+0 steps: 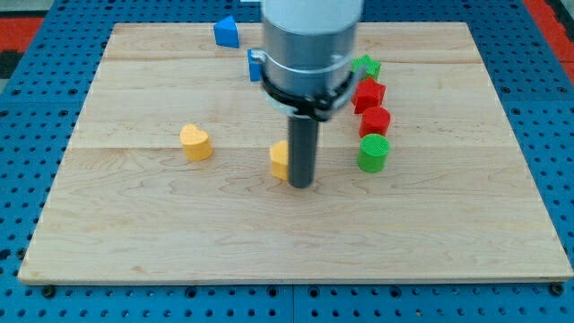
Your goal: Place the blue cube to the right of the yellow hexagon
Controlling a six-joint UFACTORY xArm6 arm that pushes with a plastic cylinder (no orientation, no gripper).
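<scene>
My tip [301,185] rests on the board just right of a yellow block [280,159], which looks like the yellow hexagon and is partly hidden by the rod. A blue block [255,64], likely the blue cube, sits above it toward the view's top, mostly hidden behind the arm's body. Another blue block [226,32], wedge-like, lies near the board's top edge. A yellow heart-shaped block [195,142] lies to the view's left of my tip.
At the view's right of the rod stand a green star-like block [366,65], two red blocks [369,93] [375,122] and a green cylinder [372,153] in a column. The wooden board [134,233] sits on a blue pegboard [27,108].
</scene>
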